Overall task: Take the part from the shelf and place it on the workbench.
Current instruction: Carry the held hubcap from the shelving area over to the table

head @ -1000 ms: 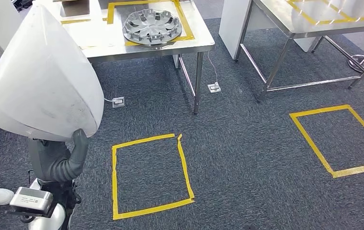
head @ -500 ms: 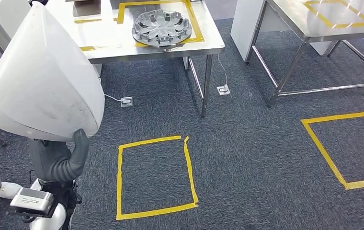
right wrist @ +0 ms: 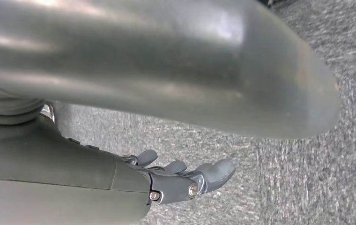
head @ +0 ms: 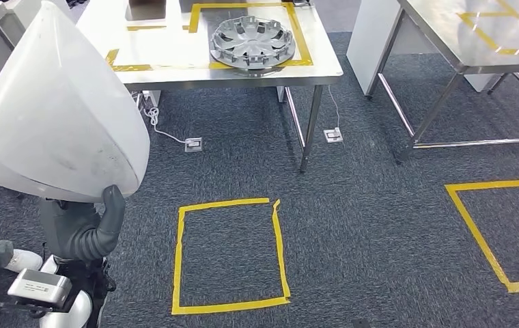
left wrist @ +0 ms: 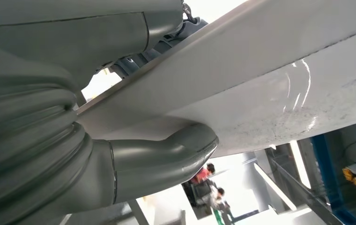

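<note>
My left hand (head: 96,229) grips the white part (head: 55,113) from below, thumb pressed against its near face. My right hand (right wrist: 185,180) hangs empty, fingers apart. The bench (head: 175,58) lies ahead of the part.

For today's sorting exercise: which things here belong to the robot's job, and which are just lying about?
Job:
white part, gripped by the left hand
workbench

Lying about:
wheel cover
floor sockets
yellow tape square
second steel table
</note>
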Controlling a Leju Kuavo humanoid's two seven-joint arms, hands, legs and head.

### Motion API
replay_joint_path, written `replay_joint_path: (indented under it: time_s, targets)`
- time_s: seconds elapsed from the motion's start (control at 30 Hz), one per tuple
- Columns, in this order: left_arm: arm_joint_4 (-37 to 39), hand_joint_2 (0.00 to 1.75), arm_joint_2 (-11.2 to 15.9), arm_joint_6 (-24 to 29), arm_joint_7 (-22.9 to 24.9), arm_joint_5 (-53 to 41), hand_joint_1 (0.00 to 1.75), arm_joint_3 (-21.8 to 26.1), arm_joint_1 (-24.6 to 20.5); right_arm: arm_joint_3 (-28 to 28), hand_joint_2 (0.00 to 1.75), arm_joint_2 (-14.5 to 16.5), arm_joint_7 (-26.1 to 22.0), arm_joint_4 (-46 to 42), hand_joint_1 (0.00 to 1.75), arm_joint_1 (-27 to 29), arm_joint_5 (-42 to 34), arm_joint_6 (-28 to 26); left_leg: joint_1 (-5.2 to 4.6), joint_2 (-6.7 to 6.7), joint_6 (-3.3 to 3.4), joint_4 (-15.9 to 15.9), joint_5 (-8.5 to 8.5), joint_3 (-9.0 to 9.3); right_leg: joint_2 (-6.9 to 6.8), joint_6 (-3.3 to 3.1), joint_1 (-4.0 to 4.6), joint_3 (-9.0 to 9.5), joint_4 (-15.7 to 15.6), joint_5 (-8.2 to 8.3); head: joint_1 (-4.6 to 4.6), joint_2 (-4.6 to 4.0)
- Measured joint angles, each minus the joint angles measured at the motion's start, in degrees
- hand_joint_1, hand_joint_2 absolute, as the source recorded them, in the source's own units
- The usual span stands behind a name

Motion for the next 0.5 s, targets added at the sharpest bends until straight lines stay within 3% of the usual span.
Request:
replay_joint_path:
  time_s: [0.07, 0.13, 0.17, 0.2, 0.23, 0.27, 0.33, 0.4, 0.47, 0.5]
  targets:
    - [0.0, 1.75, -0.4, -0.1, 0.1, 0.0, 1.75, 0.0, -0.4, -0.3, 0.00, 0.0, 0.5, 0.0, 0.00, -0.3, 0.0, -0.2, 0.26, -0.76, 0.55, -0.2, -0.06, 0.22, 1.18, 0.59, -0.21, -2.06, 4.5, -2.47, 0.14, 0.00]
    - [0.1, 1.75, -0.8, -0.1, 0.2, -0.3, 1.75, 0.0, -0.7, -0.4, 0.00, 0.0, 1.2, 0.0, 0.00, -0.5, 0.2, -0.4, 0.24, -1.62, 0.83, -0.1, -0.21, 0.26, 2.11, 0.88, -0.32, -6.46, 12.6, -5.64, 0.25, 0.00]
    - [0.2, 1.75, -0.9, -0.1, 0.2, -0.5, 1.75, 0.0, -0.7, -0.5, 0.00, 0.0, 1.6, 0.0, 0.00, -0.5, 0.3, -0.6, 0.22, -2.17, 0.88, -0.1, -0.27, 0.31, 2.23, 0.90, -0.33, -8.40, 15.7, -6.24, 0.25, 0.00]
    - [0.3, 1.75, -1.0, 0.0, 0.3, -0.9, 1.75, 0.0, -0.7, -0.6, 0.00, 0.0, 1.9, 0.0, 0.00, -0.5, 0.5, -0.7, 0.21, -2.79, 0.88, -0.1, -0.33, 0.40, 2.30, 0.83, -0.33, -9.42, 16.6, -5.62, 0.25, 0.00]
    - [0.3, 1.75, -1.2, 0.2, 0.2, -1.3, 1.75, 0.0, -0.7, -0.6, 0.00, 0.0, 2.1, 0.0, 0.00, -0.5, 0.7, -0.8, 0.20, -3.46, 0.83, -0.1, -0.40, 0.56, 2.46, 0.68, -0.33, -9.22, 15.0, -3.80, 0.26, 0.00]
    - [0.4, 1.75, -1.3, 0.5, 0.1, -1.6, 1.75, 0.0, -0.7, -0.6, 0.00, 0.0, 2.3, 0.0, 0.00, -0.6, 1.0, -1.0, 0.21, -4.14, 0.72, -0.1, -0.49, 0.77, 2.89, 0.47, -0.35, -7.99, 11.4, -1.24, 0.26, 0.00]
    - [0.4, 1.75, -1.6, 1.1, -0.2, -2.2, 1.75, 0.0, -0.7, -0.7, 0.00, 0.0, 2.4, 0.0, 0.00, -0.7, 1.6, -1.2, 0.22, -5.34, 0.36, 0.0, -0.67, 0.97, 5.43, -0.01, -0.45, -4.77, 3.4, 2.54, 0.24, 0.00]
    - [0.4, 1.75, -1.8, 1.5, -0.4, -2.5, 1.75, 0.0, -0.5, -0.6, 0.00, 0.0, 2.6, 0.0, 0.00, -0.8, 2.0, -1.3, 0.35, -6.43, -0.31, -0.1, -0.63, 0.72, 7.09, -0.28, -0.40, -3.44, 0.1, 3.17, 0.26, 0.00]
    - [0.3, 1.75, -1.8, 1.7, -0.5, -2.6, 1.75, 0.0, -0.2, -0.7, 0.00, 0.0, 2.7, 0.0, 0.00, -1.0, 2.1, -1.4, 0.50, -7.57, -1.18, -0.4, -0.45, 0.49, 6.10, -0.62, -0.39, -3.11, -0.3, 3.17, 0.33, 0.00]
    - [0.3, 1.75, -1.8, 1.8, -0.5, -2.6, 1.75, 0.0, -0.1, -0.7, 0.00, 0.0, 2.7, 0.0, 0.00, -1.1, 2.1, -1.4, 0.42, -7.07, -1.55, -0.2, -0.62, 0.36, 5.46, -0.95, -0.50, -2.77, -0.6, 3.23, 0.29, 0.00]
